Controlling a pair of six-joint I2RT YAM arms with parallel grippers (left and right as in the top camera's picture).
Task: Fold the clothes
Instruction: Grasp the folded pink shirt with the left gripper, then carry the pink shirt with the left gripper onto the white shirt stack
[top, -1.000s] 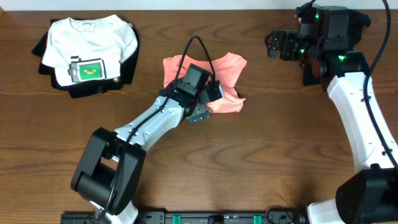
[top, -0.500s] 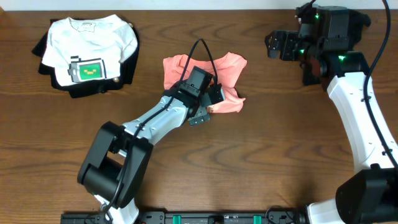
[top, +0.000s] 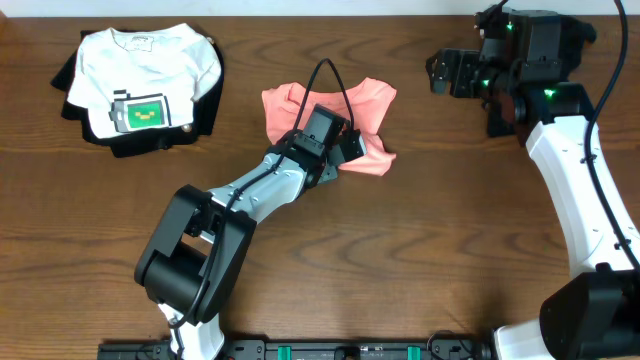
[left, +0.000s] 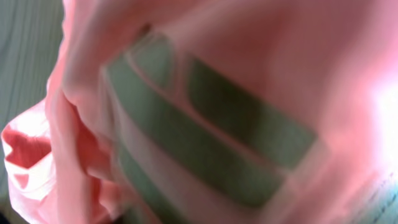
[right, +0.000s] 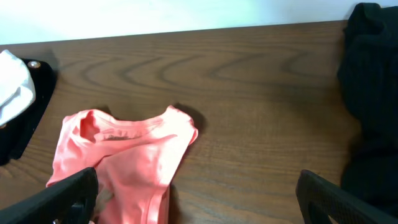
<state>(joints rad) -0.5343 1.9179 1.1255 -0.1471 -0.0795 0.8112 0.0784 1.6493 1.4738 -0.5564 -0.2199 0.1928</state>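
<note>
Left gripper: down on the near edge of the salmon-pink T-shirt. The cloth lies directly beneath it and close against its camera, where the dark striped print fills the view. Its jaws are closing on the cloth. T-shirt: crumpled on the worktop, spreading beyond the left gripper. Right gripper: jaws spread wide, empty, well apart from the T-shirt. White T-shirt: folded, far off to the left gripper's left.

A crumpled salmon-pink T-shirt lies on the wooden table — right claw spread wide, fingers at the bottom corners.
</note>
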